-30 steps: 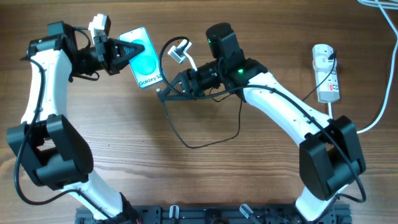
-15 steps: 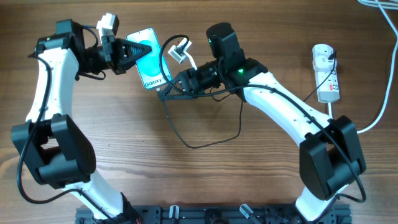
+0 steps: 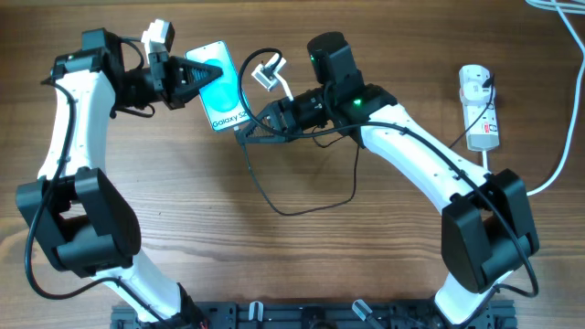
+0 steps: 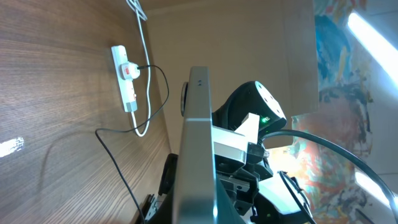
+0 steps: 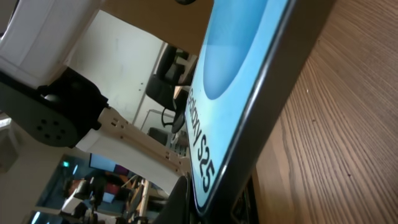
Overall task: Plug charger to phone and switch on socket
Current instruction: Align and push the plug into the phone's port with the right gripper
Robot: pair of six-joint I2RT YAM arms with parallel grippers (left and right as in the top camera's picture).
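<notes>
**Overhead view.** The socket (image 3: 480, 108) lies flat on the table (image 3: 366, 274) near its right edge, with a thick white cord (image 3: 559, 169) curving away beside it. Well to the left of the socket, the left gripper (image 3: 196, 75) holds the phone (image 3: 218, 87). Its fingers are closed across the upper part of the lit screen, and the end reading "Galaxy" points away from the gripper. The right gripper (image 3: 243, 134) lies between the phone and the socket, its tips just at the phone's lower end. The jaws are nearly together, and the charger (image 3: 302, 206) leaves from between them. Whether its connector tip touches the phone cannot be told. From there the thin black cable hangs in a wide loop toward the socket side and passes behind the right arm.

**Left wrist view.** The phone (image 4: 198, 155) appears edge-on and raised off the table. The socket (image 4: 124, 78) lies far beyond it, with the charger (image 4: 118, 168) trailing from it across the wood.

**Right wrist view.** The phone (image 5: 230, 93) fills the middle of the frame, tilted, with its "S25" end nearest the camera and well above the wood grain.
</notes>
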